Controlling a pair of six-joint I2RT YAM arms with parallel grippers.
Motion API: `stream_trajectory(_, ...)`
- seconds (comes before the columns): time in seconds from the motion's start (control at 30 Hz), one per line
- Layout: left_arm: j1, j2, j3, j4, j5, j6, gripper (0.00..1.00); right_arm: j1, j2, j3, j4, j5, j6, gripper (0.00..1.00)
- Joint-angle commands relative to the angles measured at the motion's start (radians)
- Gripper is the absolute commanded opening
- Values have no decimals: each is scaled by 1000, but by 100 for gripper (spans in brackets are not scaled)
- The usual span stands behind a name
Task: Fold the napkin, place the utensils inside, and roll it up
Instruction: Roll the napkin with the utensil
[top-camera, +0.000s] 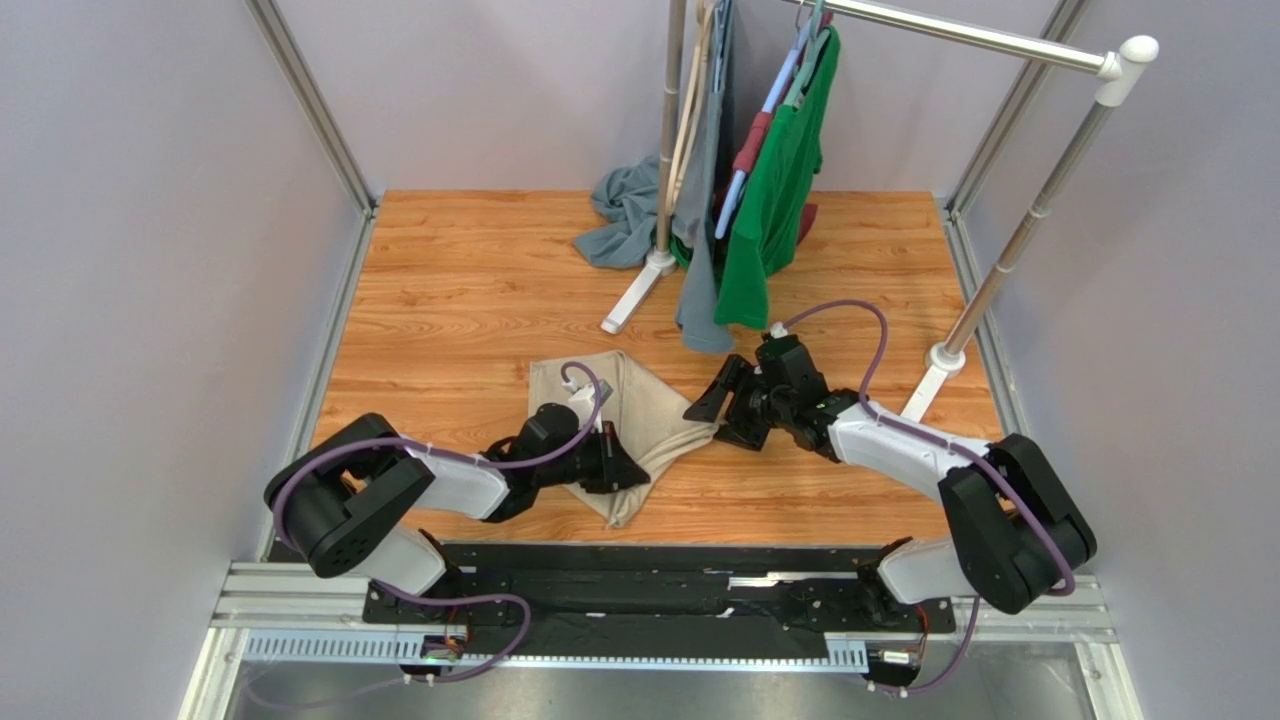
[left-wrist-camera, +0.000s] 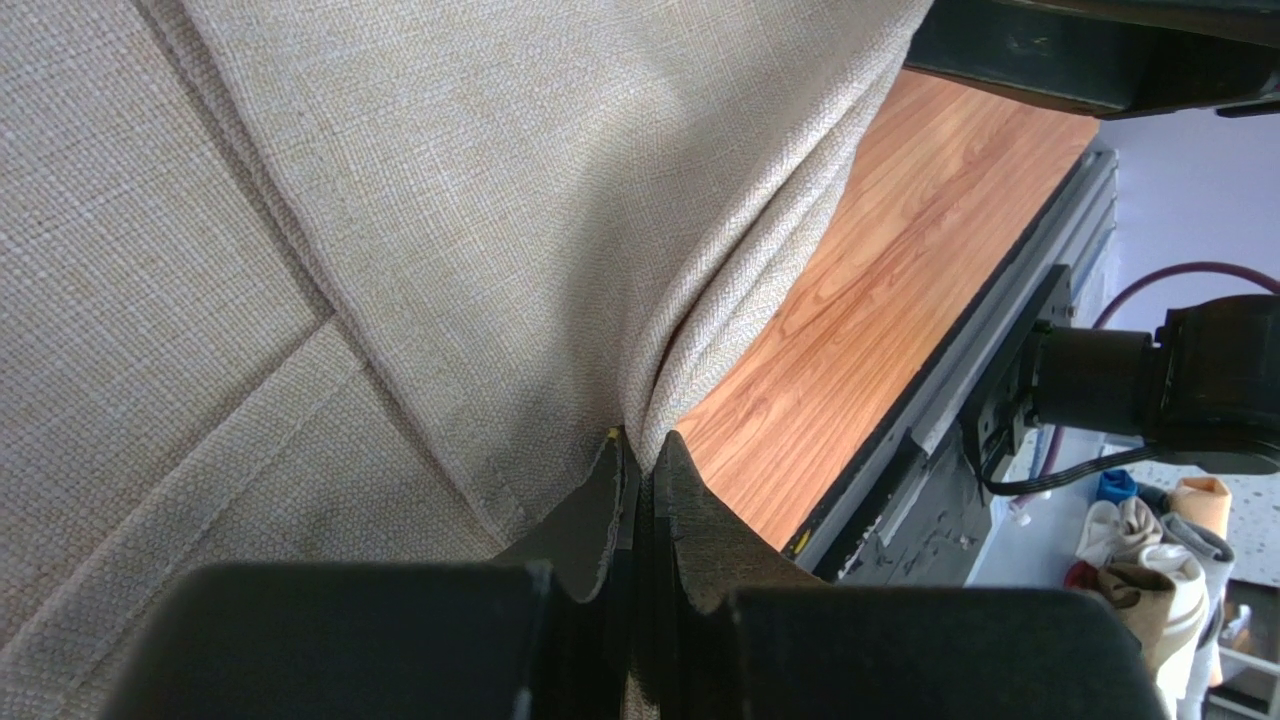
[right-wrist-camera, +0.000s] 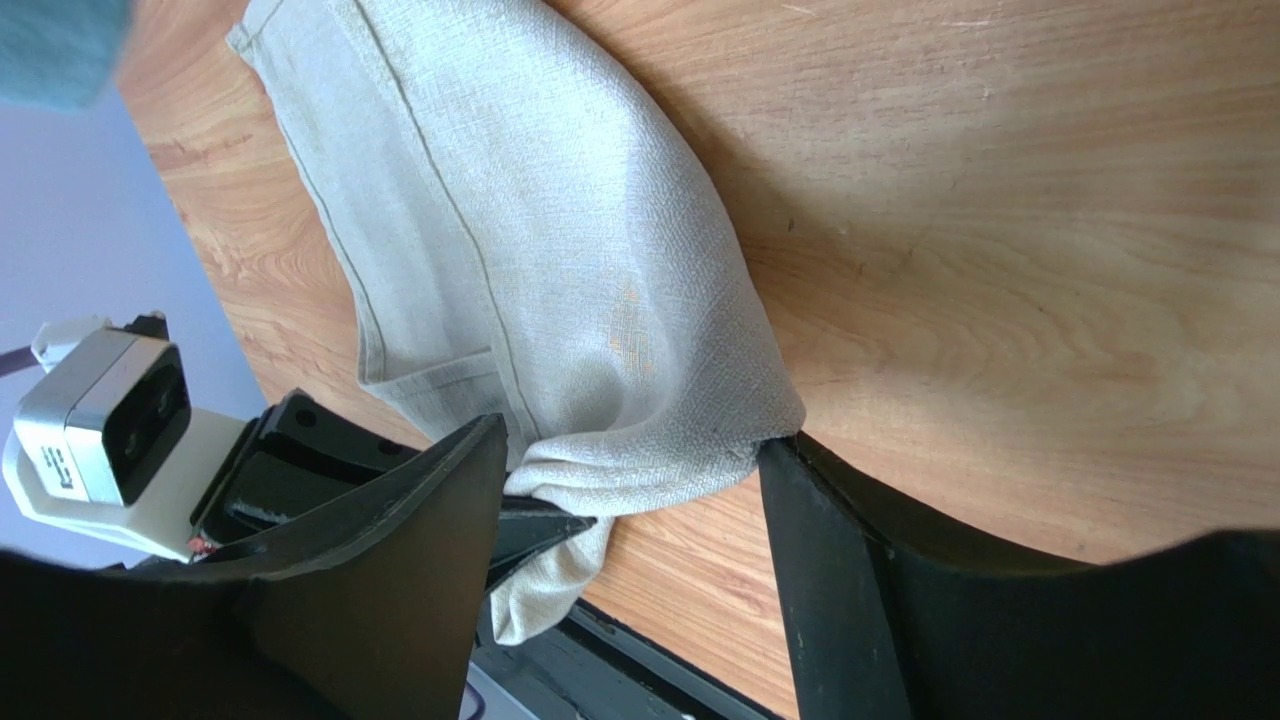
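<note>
The beige napkin lies crumpled and partly folded on the wooden table, just in front of the arms. My left gripper is shut on the napkin's near edge, with cloth pinched between its tips in the left wrist view, where the napkin fills the left and middle of the frame. My right gripper is open at the napkin's right corner. In the right wrist view its fingers straddle a bunched fold of the napkin without closing on it. The fork is out of view.
A clothes rack stands at the back with a green shirt and a grey garment hanging on it. A grey-blue cloth lies by its foot. The rack's right post stands close behind my right arm. A metal rail lines the near edge.
</note>
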Motion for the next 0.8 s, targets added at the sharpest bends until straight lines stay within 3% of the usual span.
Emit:
stream_trajectory(0.0,-8,-1,-14,86,23,-26,0,8,39,43,78,22,24,64)
stream_trajectory(0.23,-8,-12,-27,75,20,-28,0,11,64,57,89,8,27,43)
stream_trajectory(0.37,-8,-15,-31,73,24,-31,0,12,70,59,89,15,28,25)
stream_trajectory(0.5,-8,-20,-31,61,27,-25,0,10,102,79,130,5,38,16)
stream_trajectory(0.57,-8,-17,-33,61,33,-23,0,11,125,92,144,3,45,6)
stream_trajectory(0.77,-10,-3,-34,70,43,-28,0,12,182,163,134,14,36,0)
